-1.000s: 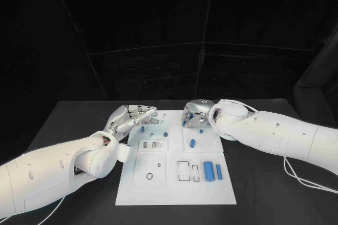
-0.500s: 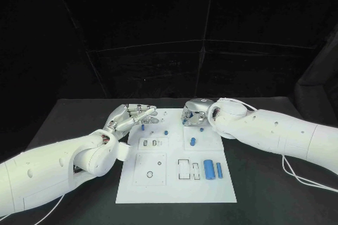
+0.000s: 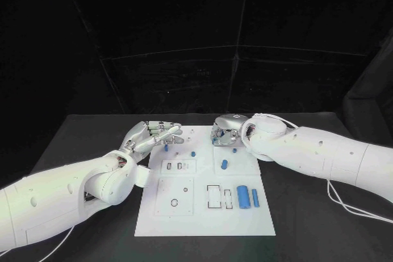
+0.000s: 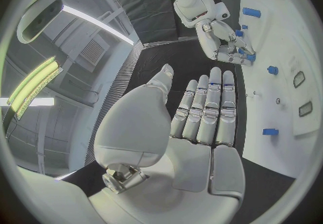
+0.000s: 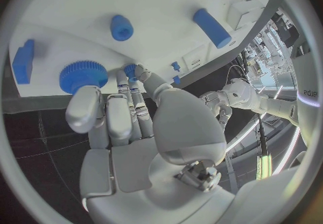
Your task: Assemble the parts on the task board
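The task board [image 3: 205, 208] lies in the middle of the black table [image 3: 74, 142], with blue parts scattered over it: a large cylinder [image 3: 242, 196] and a slimmer one [image 3: 255, 198] toward 4 o'clock. At the board's 12 o'clock end the right hand [image 3: 224, 131] curls over a blue gear [image 5: 83, 75], its fingertips [image 5: 131, 69] pinching a small blue part. The left hand [image 3: 152, 135] hovers at the board's 10 o'clock corner, fingers straight, pressed side by side, holding nothing.

Blue parts [image 3: 242, 197] crowd task board [image 3: 205, 216]; near edge bare.
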